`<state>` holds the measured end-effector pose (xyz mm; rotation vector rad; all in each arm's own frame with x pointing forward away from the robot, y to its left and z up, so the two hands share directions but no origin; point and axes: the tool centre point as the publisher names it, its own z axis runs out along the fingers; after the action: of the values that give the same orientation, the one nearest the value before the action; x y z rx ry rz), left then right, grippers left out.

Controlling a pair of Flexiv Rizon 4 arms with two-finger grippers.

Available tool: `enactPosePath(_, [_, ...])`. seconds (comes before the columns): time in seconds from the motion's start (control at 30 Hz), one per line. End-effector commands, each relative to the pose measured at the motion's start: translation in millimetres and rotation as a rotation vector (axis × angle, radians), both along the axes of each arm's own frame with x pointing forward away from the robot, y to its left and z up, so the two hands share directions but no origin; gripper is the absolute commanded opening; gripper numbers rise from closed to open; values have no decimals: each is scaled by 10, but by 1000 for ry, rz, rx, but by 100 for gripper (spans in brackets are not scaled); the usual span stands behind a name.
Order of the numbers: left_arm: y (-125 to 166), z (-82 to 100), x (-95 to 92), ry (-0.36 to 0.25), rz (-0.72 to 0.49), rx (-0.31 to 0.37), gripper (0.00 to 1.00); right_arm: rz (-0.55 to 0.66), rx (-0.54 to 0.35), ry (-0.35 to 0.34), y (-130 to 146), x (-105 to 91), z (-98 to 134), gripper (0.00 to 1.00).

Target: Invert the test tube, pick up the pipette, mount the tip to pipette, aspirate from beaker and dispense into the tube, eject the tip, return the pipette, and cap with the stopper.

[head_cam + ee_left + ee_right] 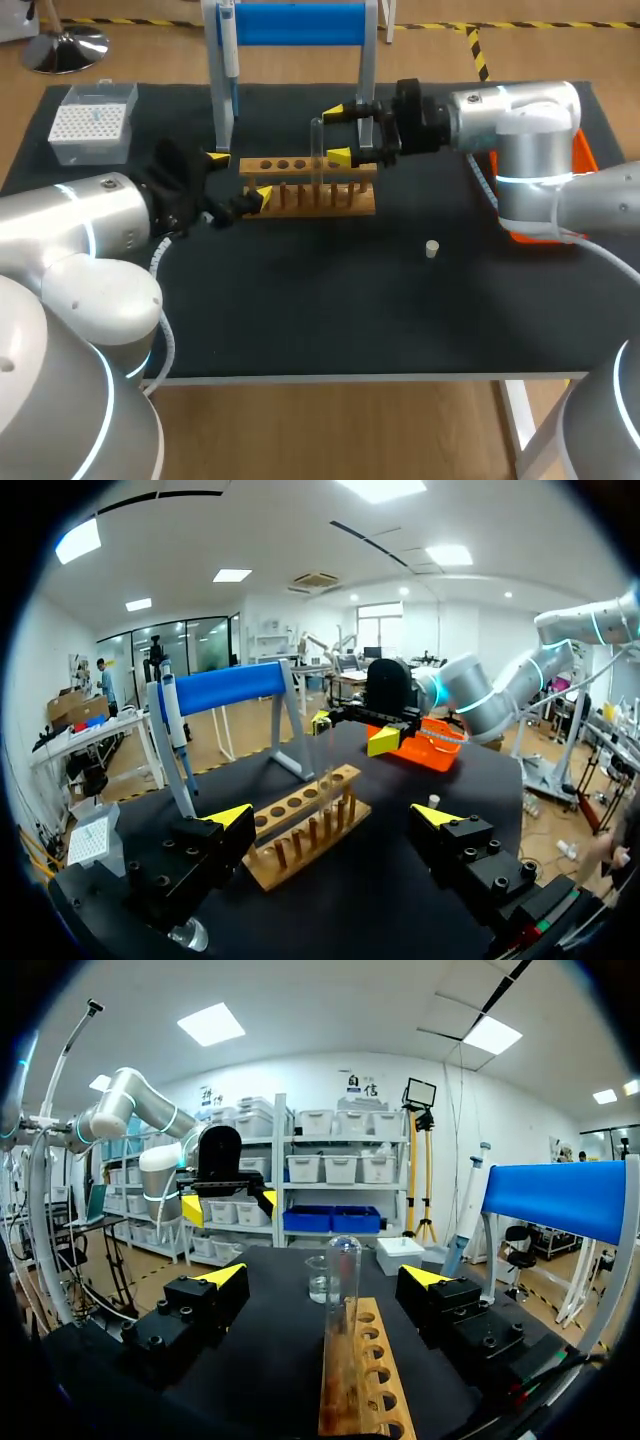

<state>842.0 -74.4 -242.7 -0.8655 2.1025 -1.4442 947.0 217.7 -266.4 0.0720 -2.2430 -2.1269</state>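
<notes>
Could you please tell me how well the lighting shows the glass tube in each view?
Head view: tube faint, nearly lost against the black mat. Left wrist view: pale, thin streak above the rack. Right wrist view: plainest, with bright highlights on its rounded top.

The pipette hangs on the blue stand, and the head view's edge cuts off the tops of both; the orange bin is mostly hidden behind my right arm; the left gripper covers the left end of the wooden rack; the test tube is clear glass and hard to make out from above; the stopper is too small to show its shape; the holes in the tip box are too tiny to tell what is in them; in the right wrist view the beaker sits partly behind the tube, and I cannot tell how full it is; the rack's near end is cut off by the black rim.
</notes>
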Motion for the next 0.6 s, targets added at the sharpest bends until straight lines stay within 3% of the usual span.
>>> enactPosePath(0.03, [17,-3,-7,0,-4,-3,100,1,7,-1,97,37,-77,100])
enactPosePath(0.27, [17,-3,-7,0,-4,-3,100,-5,16,8,186,67,-106,100])
enactPosePath(0.5, [17,-3,-7,0,-4,-3,100,-4,23,16,246,82,-127,92])
enactPosePath(0.6, [17,-3,-7,0,-4,-3,100,-5,26,19,262,88,-133,83])
